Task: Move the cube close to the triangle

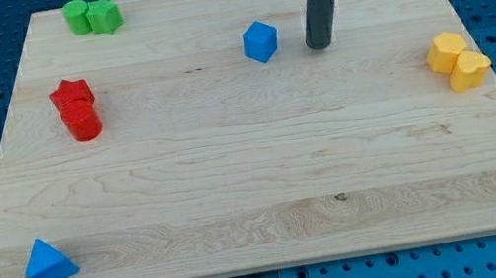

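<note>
A blue cube [260, 41] sits on the wooden board near the view's top, a little right of centre. A blue triangle [48, 263] lies at the board's bottom left corner, far from the cube. My tip [319, 46] stands on the board just to the right of the cube, a short gap away and not touching it. The dark rod rises straight up out of the view's top.
Two red blocks [75, 108] sit together at the left. Two green blocks [93, 16] sit at the top left. Two yellow blocks [457, 60] sit at the right edge. The board [256, 188] lies on a blue pegboard.
</note>
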Robot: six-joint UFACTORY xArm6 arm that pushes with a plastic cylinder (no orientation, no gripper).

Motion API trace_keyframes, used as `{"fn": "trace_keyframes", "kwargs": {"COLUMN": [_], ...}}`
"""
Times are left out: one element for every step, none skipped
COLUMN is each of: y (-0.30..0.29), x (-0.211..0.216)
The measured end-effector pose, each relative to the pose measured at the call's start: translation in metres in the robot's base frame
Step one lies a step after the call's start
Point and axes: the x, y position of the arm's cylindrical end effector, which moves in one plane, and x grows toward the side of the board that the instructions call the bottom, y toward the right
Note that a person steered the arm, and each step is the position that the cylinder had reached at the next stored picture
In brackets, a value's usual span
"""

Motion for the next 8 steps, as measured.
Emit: {"fn": "trace_keyframes", "kwargs": {"y": [-0.018, -0.052, -0.060, -0.060, -0.061, -0.076, -0.079, -0.079], "x": [-0.030, -0.025, -0.014, -0.014, -0.010, 0.008, 0.011, 0.011]}}
